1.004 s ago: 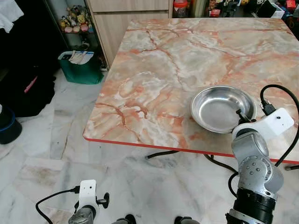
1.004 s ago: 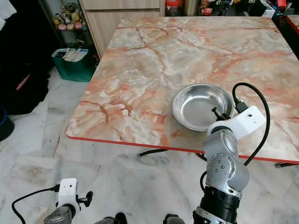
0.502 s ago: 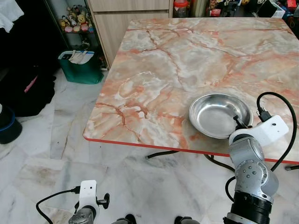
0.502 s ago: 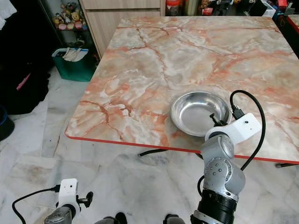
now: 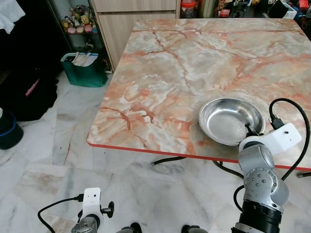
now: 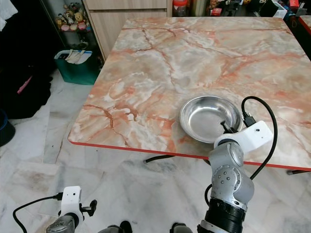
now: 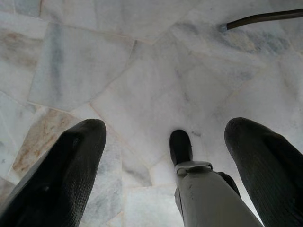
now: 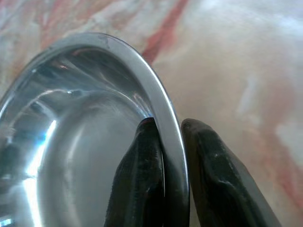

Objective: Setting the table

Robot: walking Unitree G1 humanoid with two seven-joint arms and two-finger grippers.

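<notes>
Clamped on the rim of the steel bowl (image 8: 71, 142), the right gripper (image 8: 173, 142) has one black finger inside the wall and one outside it; the bowl sits on the marble table (image 5: 184, 68), near the red front edge on the robot's right; the left gripper (image 7: 165, 161) hangs low over the pale stone floor (image 7: 142, 71), fingers spread wide apart and holding nothing
</notes>
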